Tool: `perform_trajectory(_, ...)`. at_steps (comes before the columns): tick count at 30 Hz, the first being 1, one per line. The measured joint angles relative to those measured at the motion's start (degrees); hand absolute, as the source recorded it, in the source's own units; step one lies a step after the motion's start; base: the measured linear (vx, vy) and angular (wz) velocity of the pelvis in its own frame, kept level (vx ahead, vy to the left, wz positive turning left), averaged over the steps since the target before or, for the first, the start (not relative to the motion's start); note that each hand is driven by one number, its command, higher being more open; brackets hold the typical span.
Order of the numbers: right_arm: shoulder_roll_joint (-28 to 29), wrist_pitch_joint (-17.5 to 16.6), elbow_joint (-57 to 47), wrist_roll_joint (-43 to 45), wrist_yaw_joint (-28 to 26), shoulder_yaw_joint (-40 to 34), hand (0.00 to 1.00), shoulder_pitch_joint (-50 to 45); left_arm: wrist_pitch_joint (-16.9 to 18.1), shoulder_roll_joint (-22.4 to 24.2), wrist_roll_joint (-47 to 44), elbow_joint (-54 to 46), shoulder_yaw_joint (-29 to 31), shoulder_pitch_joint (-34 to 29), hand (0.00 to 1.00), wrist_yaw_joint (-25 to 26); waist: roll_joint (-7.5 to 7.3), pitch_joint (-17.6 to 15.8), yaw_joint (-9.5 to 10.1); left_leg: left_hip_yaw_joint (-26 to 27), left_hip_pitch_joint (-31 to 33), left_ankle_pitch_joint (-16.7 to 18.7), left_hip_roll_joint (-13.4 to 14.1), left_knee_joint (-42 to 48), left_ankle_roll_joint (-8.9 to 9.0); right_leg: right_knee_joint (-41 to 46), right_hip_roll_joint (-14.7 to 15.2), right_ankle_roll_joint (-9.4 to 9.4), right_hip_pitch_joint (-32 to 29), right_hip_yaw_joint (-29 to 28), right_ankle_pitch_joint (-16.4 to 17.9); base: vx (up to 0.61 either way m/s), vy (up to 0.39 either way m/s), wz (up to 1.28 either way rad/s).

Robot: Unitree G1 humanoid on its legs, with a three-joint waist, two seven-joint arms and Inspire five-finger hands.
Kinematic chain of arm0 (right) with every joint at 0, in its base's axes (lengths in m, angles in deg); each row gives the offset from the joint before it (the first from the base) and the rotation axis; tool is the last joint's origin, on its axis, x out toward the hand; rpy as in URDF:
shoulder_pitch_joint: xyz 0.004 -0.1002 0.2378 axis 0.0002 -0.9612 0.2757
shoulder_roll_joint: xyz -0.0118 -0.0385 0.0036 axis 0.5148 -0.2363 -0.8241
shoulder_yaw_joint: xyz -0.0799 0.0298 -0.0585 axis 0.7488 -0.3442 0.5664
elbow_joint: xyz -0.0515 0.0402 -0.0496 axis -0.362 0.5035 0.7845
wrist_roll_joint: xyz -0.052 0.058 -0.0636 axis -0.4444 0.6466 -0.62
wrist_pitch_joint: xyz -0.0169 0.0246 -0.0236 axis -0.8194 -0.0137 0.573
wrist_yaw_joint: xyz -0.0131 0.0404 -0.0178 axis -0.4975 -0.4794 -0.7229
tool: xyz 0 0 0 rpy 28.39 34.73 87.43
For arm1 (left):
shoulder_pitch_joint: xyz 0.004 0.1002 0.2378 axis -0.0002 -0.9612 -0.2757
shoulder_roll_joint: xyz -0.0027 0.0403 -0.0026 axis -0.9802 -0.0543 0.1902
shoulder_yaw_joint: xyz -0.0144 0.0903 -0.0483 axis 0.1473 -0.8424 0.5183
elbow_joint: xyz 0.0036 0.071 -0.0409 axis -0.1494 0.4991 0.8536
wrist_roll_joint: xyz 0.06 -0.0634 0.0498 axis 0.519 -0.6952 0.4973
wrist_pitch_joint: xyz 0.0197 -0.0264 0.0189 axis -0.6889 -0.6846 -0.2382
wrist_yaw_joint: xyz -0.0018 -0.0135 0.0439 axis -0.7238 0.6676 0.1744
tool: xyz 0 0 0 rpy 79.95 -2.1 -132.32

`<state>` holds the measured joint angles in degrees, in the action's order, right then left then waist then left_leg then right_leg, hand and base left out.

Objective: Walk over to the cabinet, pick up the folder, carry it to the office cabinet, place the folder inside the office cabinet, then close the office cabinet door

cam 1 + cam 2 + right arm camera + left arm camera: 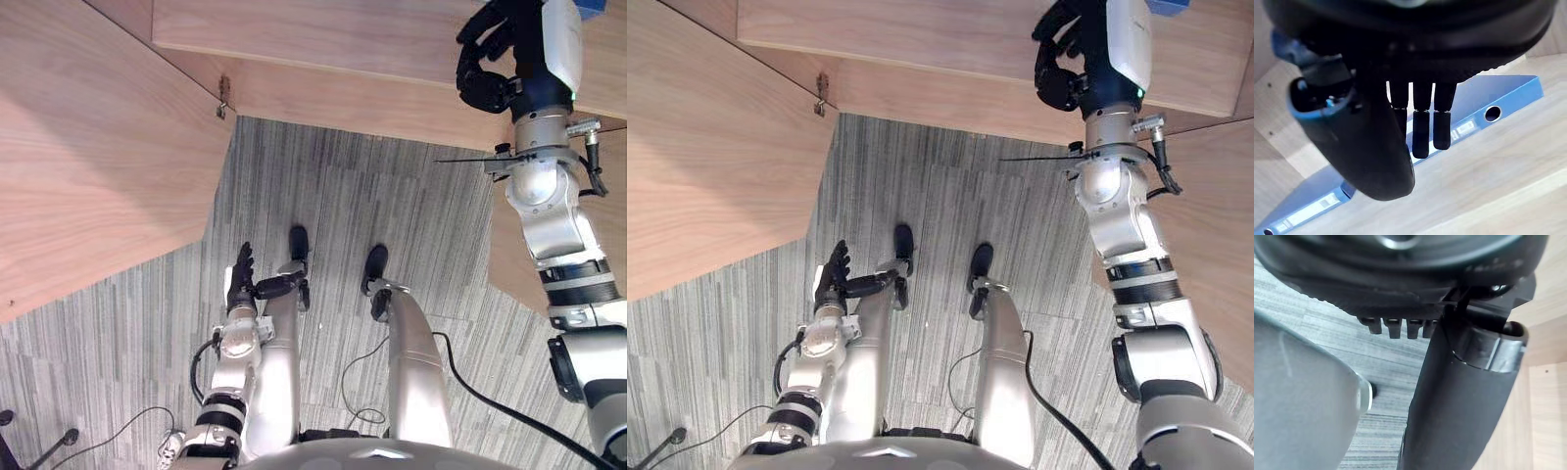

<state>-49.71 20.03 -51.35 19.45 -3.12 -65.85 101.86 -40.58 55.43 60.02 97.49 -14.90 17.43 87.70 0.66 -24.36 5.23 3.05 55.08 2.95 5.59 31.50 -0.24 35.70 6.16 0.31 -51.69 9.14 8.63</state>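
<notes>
A blue folder point(1508, 95) lies flat on the pale wooden shelf point(1498, 166) inside the office cabinet point(343, 39). Its corner point(590, 8) peeks out at the upper right of the left eye view. My right hand point(490, 69) is raised in front of that shelf. In the right wrist view its fingers point(1421, 132) hang relaxed just above the folder's spine and hold nothing. The cabinet door point(98, 147) stands open on my left, hung on a metal hinge point(222, 98). Down by my side, my left hand point(240, 279) hangs with straight fingers and is empty.
Grey striped carpet point(372, 196) covers the floor between the open door and the cabinet. Another wooden panel point(509, 255) stands at the right behind my right arm. A chair base with castors point(67, 437) sits at the lower left.
</notes>
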Motion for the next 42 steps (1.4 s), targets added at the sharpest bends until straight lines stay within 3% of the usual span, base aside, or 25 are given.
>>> perform_trajectory(16, -3.2, 1.9, 16.3, 0.6, 0.0, 11.0, 0.0, 20.8, 1.4, -1.5, -0.2, -1.9, 0.1, 0.4, 1.0, 1.8, -0.24, -0.1, 0.42, -0.8, 8.0, 0.6, -0.2, 4.2, -0.59, 3.3, 0.9, 0.03, -6.8, 1.1, 0.5, -0.02, -0.014, 0.02)
perform_trajectory(31, 0.9, 4.3, 28.6, 5.2, 0.7, 11.3, 0.0, 33.1, 1.2, -1.0, -1.4, -1.7, -0.1, 1.5, 1.0, 4.7, -0.26, -0.2, -0.61, -0.6, 8.4, -0.9, -1.1, 1.5, -0.38, 2.4, 2.1, -0.02, -7.6, 2.3, 0.1, -0.02, -0.027, 0.04)
perform_trajectory(38, 1.0, 4.5, 28.6, 9.1, 2.8, 10.8, 0.0, 33.1, 1.1, -0.4, -1.4, -1.9, -0.1, 1.5, 1.0, 5.7, -0.23, -0.2, -0.57, -0.8, 7.9, -2.4, -1.1, -0.1, -0.36, 1.3, 2.0, -0.31, -7.4, 2.8, -0.8, -0.03, -0.046, 0.02)
perform_trajectory(42, 1.0, 4.9, 23.6, 11.7, 5.1, 4.3, 0.0, 31.0, 0.9, -0.1, -1.4, -2.2, 0.1, 1.6, 1.0, 5.6, -0.2, -0.2, -0.62, -0.7, 7.3, -2.1, -0.7, 1.1, -0.57, 1.3, 1.7, -0.3, -6.2, 2.7, -0.9, -0.03, -0.045, -0.04)
